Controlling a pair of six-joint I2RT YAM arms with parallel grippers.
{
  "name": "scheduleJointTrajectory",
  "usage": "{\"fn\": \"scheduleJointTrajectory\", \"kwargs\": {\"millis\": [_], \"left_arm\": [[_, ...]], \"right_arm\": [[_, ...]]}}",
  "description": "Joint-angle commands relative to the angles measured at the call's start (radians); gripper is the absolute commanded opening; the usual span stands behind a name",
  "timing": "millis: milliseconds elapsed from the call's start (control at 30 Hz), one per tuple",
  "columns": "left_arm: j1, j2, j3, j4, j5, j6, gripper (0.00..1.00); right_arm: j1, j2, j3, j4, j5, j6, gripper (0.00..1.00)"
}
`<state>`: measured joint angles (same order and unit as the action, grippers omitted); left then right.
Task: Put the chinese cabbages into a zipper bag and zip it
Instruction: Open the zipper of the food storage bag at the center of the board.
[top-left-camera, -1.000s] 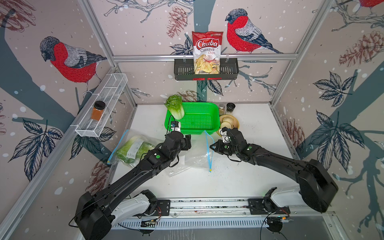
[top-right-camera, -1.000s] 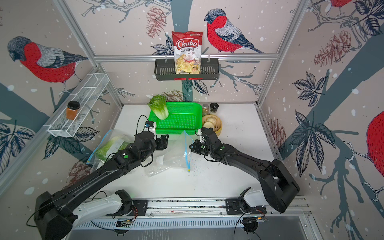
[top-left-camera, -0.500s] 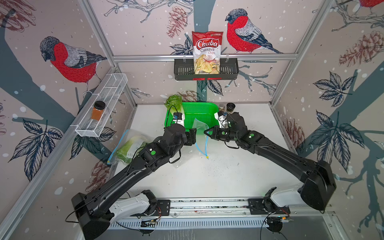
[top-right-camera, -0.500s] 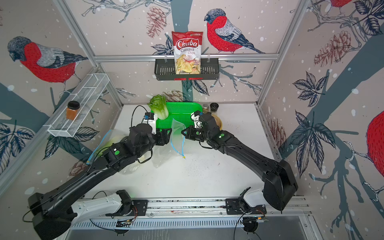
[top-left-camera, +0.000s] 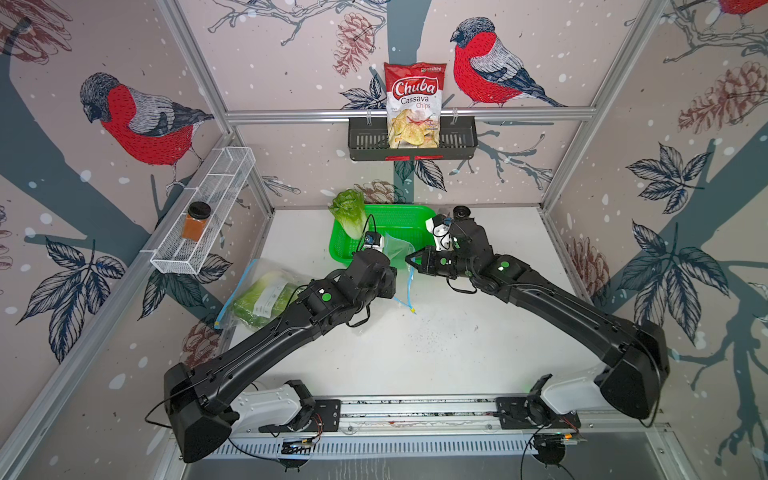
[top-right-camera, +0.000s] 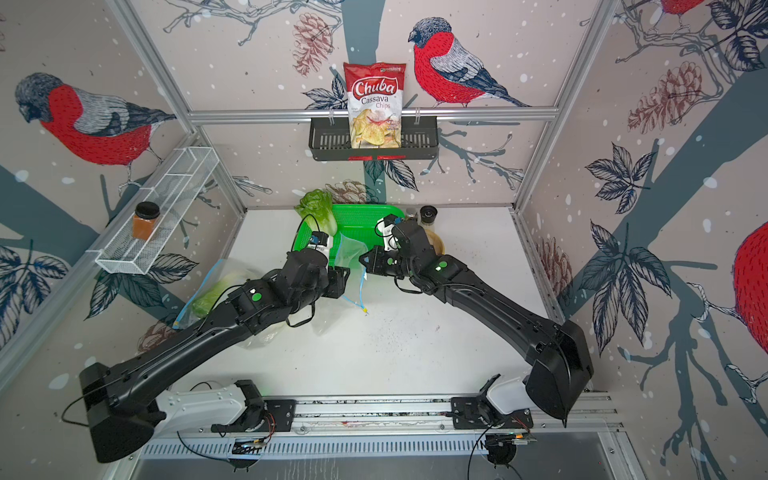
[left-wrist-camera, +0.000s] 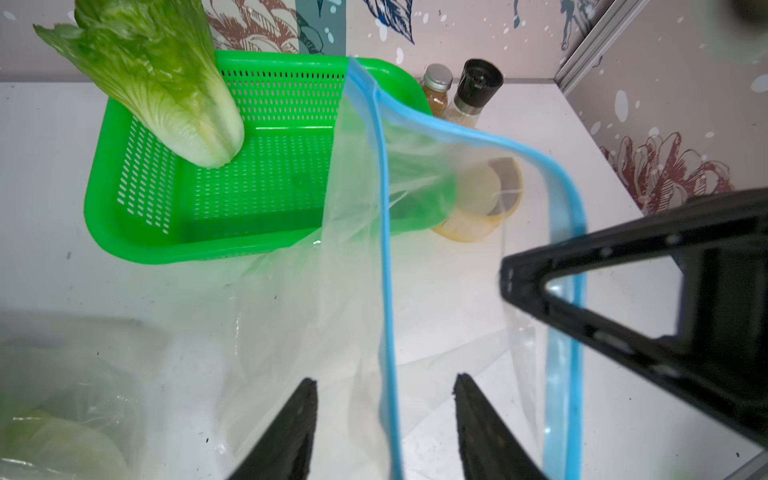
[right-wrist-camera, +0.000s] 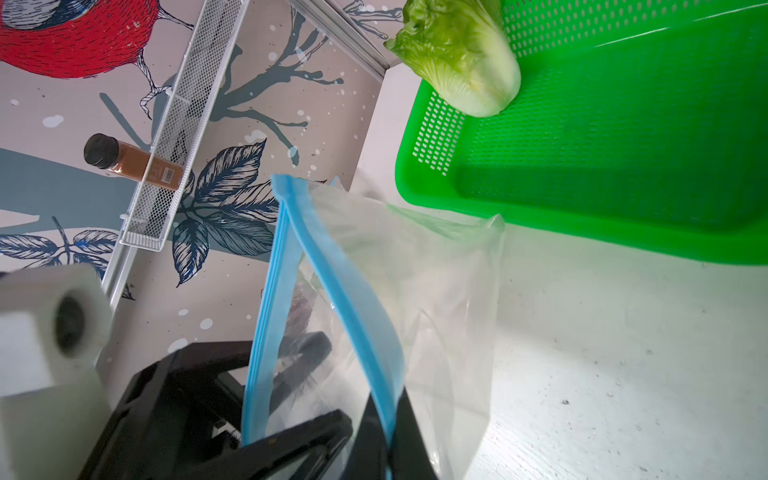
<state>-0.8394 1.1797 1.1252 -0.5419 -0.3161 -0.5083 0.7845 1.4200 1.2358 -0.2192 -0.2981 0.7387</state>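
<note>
One chinese cabbage (top-left-camera: 349, 212) (top-right-camera: 318, 210) (left-wrist-camera: 166, 83) (right-wrist-camera: 461, 54) leans on the far left corner of the green basket (top-left-camera: 395, 224) (left-wrist-camera: 257, 187). A clear zipper bag (top-left-camera: 397, 249) (top-right-camera: 349, 251) (right-wrist-camera: 415, 270) with a blue zip rim hangs raised in front of the basket, its mouth apart. My right gripper (top-left-camera: 409, 259) (right-wrist-camera: 388, 419) is shut on one rim. The other rim runs between the parted jaws of my left gripper (top-left-camera: 388, 278) (left-wrist-camera: 384, 380), which is open. A second bag (top-left-camera: 262, 295) (top-right-camera: 212, 295) holding cabbage lies at the table's left edge.
A pepper grinder (left-wrist-camera: 478, 87), a small bottle (left-wrist-camera: 436, 89) and a yellowish bowl stand right of the basket. On the back wall a black rack (top-left-camera: 457, 141) holds a chips bag (top-left-camera: 413, 104). A wire shelf (top-left-camera: 208, 208) with a jar (top-left-camera: 197, 216) hangs at left.
Both arms rose and moved toward the basket, lifting the empty bag off the table. My left gripper's jaws have narrowed around one blue rim.
</note>
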Motion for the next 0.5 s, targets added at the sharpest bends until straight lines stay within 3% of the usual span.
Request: {"fn": "scheduleJointTrajectory", "kwargs": {"millis": [0,167,267,467], "left_arm": [[-0.001,-0.004,-0.011,-0.031,-0.042,0.006,0.30],[-0.001,0.017,0.003,-0.026,-0.106,0.040,0.04],[-0.001,0.031,0.017,0.006,-0.120,0.066,0.00],[-0.001,0.054,0.015,0.102,-0.059,0.104,0.00]], "right_arm": [[0.002,-0.010,0.009,-0.042,0.056,-0.037,0.08],[0.007,-0.018,-0.006,-0.116,0.113,-0.072,0.13],[0.029,-0.018,-0.011,-0.192,0.197,-0.099,0.21],[0.062,0.016,-0.004,-0.218,0.196,-0.124,0.61]]}}
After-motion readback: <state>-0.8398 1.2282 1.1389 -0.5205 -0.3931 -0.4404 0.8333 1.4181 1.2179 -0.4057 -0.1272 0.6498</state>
